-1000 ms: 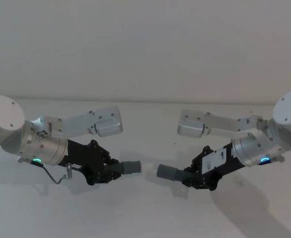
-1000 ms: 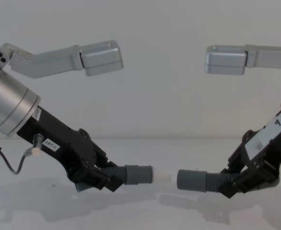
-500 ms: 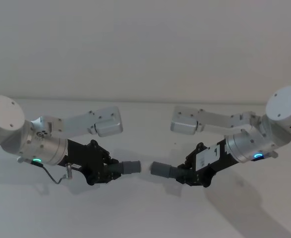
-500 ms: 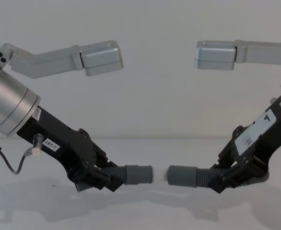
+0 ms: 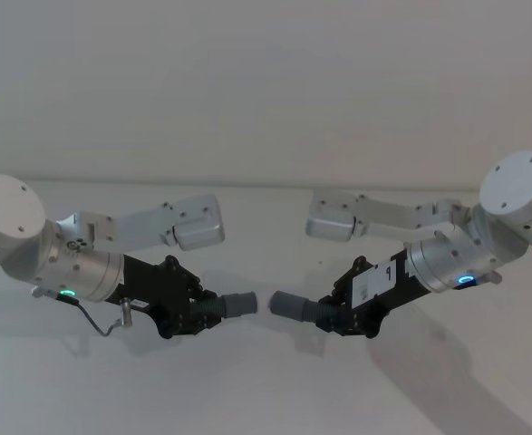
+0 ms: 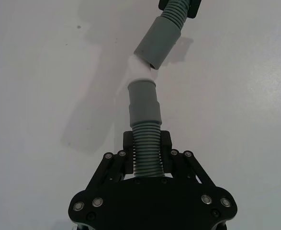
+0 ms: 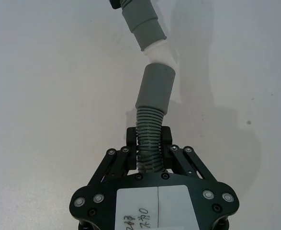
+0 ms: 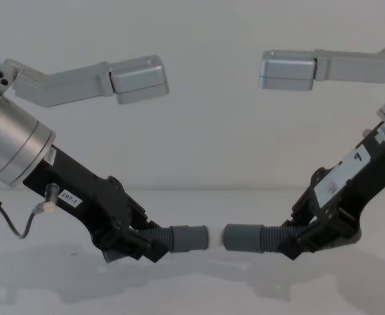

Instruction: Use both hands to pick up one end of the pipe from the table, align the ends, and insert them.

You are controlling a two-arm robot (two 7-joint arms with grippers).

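Low in the frame, each gripper, left gripper (image 8: 143, 244) and right gripper (image 8: 298, 239), squeezed its bendy, light-looking pipe (image 8: 161, 237) just behind the smooth ends (image 8: 189, 237).

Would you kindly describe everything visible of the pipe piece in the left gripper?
The left gripper is shut on the pipe piece, a dark grey ribbed hose ending in a smooth, slightly wider cuff. A short white tip sticks out of the cuff. The piece is held above the table, roughly level, pointing toward the other cuff held by the right gripper. The white tip reaches that cuff's mouth; the two cuffs are not yet joined.
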